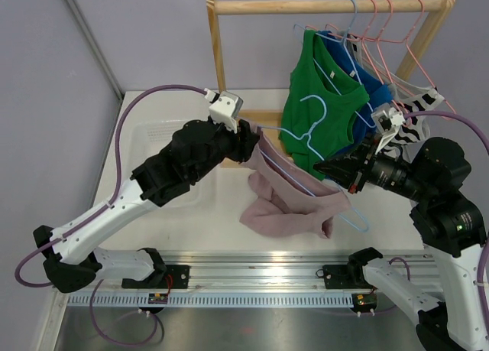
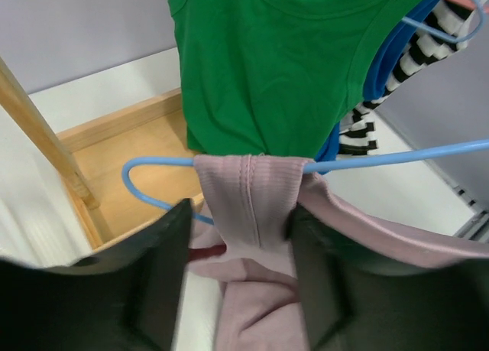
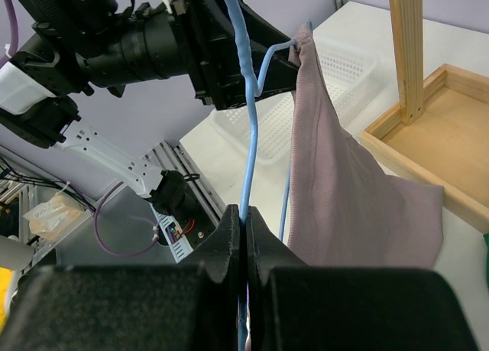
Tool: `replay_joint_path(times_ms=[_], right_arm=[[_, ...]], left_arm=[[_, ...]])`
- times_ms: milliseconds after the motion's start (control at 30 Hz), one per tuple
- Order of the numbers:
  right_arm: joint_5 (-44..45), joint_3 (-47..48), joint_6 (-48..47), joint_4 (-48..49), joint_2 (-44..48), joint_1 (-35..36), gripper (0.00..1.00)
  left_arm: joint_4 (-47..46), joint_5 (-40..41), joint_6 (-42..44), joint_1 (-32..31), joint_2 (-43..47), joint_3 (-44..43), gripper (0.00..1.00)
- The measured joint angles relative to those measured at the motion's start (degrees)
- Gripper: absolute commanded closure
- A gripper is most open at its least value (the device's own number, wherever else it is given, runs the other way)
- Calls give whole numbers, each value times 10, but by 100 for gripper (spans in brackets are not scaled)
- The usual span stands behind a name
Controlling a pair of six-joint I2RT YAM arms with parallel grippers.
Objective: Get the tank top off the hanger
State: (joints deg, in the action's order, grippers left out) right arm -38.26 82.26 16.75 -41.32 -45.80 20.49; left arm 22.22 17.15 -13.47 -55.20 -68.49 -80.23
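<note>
Our left gripper closing around a strap of the dusty-pink ribbed tank top, our right gripper pinched tight on the light-blue wire hanger, top slung along that hanger between both, its lower part slumped on the white table.

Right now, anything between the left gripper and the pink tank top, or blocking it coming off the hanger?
Nothing visible. The left gripper is closing around a strap of the tank top, which loops over the blue hanger pinched by the right gripper. Only the hanger's curved end remains to clear.
</note>
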Motion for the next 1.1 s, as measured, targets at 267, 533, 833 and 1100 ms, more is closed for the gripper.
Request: replay_joint_path(times_ms=[267,533,833,1100], right_arm=[[-2,-9,-6,0,3,0,100],[-2,-55,-58,-8,36,0,100],[-45,-102,-109,12,90,0,100],[-58,-270,-50,238,155,0,100]], left_arm=[[11,55,6,-3,-14,-8,100],[66,209,-49,17,-2,-10,100],[115,180,-113,91,41,-6,100],[86,14,-131,95,112,87,100]])
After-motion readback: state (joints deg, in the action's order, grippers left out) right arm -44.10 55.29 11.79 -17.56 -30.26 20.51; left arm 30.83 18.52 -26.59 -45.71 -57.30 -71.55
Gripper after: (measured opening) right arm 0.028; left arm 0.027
